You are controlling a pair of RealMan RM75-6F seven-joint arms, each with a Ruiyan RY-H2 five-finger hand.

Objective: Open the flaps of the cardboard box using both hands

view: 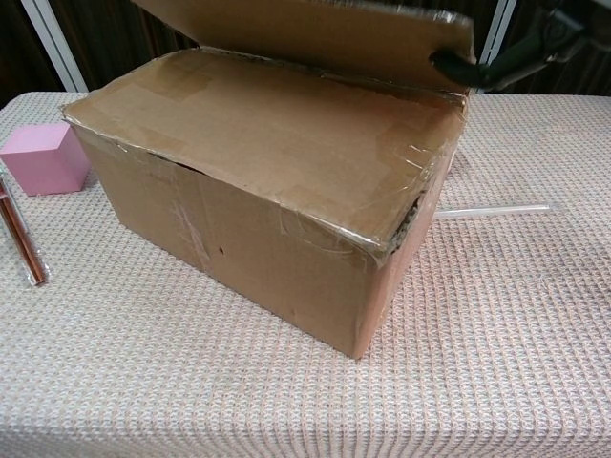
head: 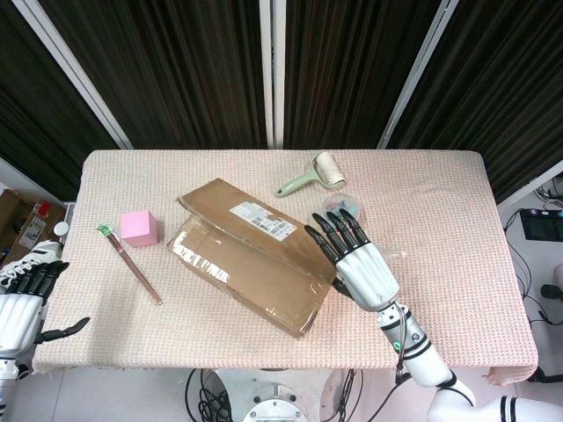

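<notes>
R hand (head: 359, 264) props taped brown cardboard box (view: 258, 191) flap (view: 315, 33) up.

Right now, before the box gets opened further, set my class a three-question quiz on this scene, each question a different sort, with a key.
1. True or false: the right hand is lifting the box's top flap.
2. Which sits nearest the roller? A) cube B) tub C) pen
3. Fill in: the left hand hangs off the table's ___ edge, holding nothing.

Key: 1 true; 2 B; 3 left.
</notes>
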